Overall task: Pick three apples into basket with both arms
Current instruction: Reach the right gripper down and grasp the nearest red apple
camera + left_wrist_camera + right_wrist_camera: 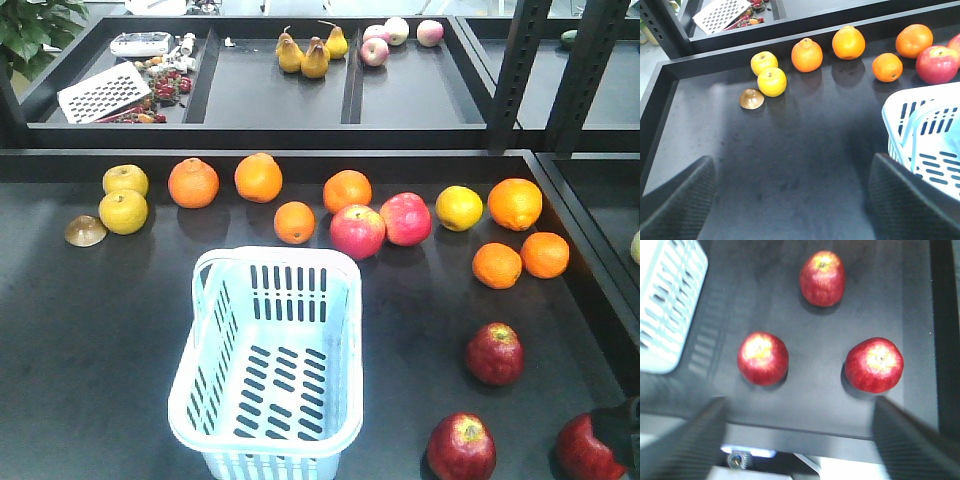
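Note:
Three dark red apples lie on the black table right of the basket: one farther back, two near the front edge. In the right wrist view they are the far apple, the left apple and the right apple. My right gripper is open over the table's front edge, short of the apples, holding nothing. The pale blue basket stands empty at centre. My left gripper is open above bare table, left of the basket.
Behind the basket lie several oranges, two pink-red apples, yellow citrus and a brown half-shell. A raised black rim bounds the table. The shelf behind holds pears. A dark arm part overlaps the front right apple.

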Controlling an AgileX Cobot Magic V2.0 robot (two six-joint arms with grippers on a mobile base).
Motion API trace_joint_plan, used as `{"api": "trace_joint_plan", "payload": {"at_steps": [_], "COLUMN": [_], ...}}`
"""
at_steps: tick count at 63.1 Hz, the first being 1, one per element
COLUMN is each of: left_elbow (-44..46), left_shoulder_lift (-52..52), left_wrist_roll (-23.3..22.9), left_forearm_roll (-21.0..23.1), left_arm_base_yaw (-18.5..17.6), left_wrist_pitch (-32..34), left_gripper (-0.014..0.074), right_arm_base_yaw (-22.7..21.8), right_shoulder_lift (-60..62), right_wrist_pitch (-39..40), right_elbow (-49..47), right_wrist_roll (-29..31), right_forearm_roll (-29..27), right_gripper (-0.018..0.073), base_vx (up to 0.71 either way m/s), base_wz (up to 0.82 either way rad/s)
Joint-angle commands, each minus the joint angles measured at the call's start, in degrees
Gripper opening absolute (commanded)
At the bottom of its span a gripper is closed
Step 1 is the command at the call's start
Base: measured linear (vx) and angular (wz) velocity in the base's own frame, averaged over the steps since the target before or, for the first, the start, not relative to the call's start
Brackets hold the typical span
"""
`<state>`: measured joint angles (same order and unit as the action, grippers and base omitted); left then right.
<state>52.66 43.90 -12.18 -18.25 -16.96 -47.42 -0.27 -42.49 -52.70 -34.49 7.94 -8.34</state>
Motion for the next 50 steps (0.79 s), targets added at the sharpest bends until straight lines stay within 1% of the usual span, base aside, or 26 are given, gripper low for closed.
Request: {"api": "trace_joint_plan", "payload": {"at_steps": [1, 4, 18, 26, 30, 36, 40, 45, 50], "left_elbow": [1.35, 1.35, 1.35, 1.35, 1.35, 1.35, 1.35, 1.35, 1.35], "left_shoulder_lift": [-0.07, -0.07, -0.07, -0.07, -0.07, -0.07, -0.07, -0.07, -0.07], "left_wrist_roll": [-0.58, -0.58, -0.58, -0.58, -0.58, -0.58, -0.58, -0.58, -0.58], "left_forearm_roll": [-0.54, -0.54, -0.54, -0.54, -0.54, -0.54, -0.54, -0.54, -0.54], "left_arm_base_yaw": [-0.02, -0.02, -0.02, -0.02, -0.02, -0.02, -0.02, -0.02, -0.02], "left_wrist_pitch": [3.05, 3.05, 3.05, 3.05, 3.05, 3.05, 3.05, 3.05, 3.05], "left_gripper": [0.0585, 0.0585, 0.0585, 0.0585, 0.0585, 0.0585, 0.0585, 0.0585, 0.0585], "right_arm_base_yaw": [-0.23, -0.23, -0.23, -0.03, 1.44, 6.01, 9.3, 12.04, 14.44], "right_shoulder_lift": [-1.88, -3.48, -14.96, -21.38, -24.67, -29.36, -32.37, -35.28, -38.9], "right_wrist_pitch": [1.85, 1.91, 5.13, 8.23, 9.97, 12.86, 14.43, 16.49, 18.78], "right_elbow": [-1.83, -1.83, -1.83, -1.88, -1.88, -1.95, -2.74, -4.3, -6.55], "right_wrist_roll": [3.22, 4.97, 13.37, 15.04, 15.19, 15.06, 13.43, 10.27, 6.58], "right_forearm_roll": [-1.91, -3.72, -12.54, -14.89, -14.45, -13.47, -12.27, -9.19, -4.17], "right_gripper": [0.0694, 0.071, 0.07, 0.0692, 0.069, 0.0688, 0.0688, 0.0687, 0.0687], "base_vx": [0.0, 0.0, 0.0, 0.0, 0.0, 0.0, 0.0, 0.0, 0.0], "base_wz": [0.0, 0.0, 0.0, 0.0, 0.0, 0.0, 0.0, 0.0, 0.0]}}
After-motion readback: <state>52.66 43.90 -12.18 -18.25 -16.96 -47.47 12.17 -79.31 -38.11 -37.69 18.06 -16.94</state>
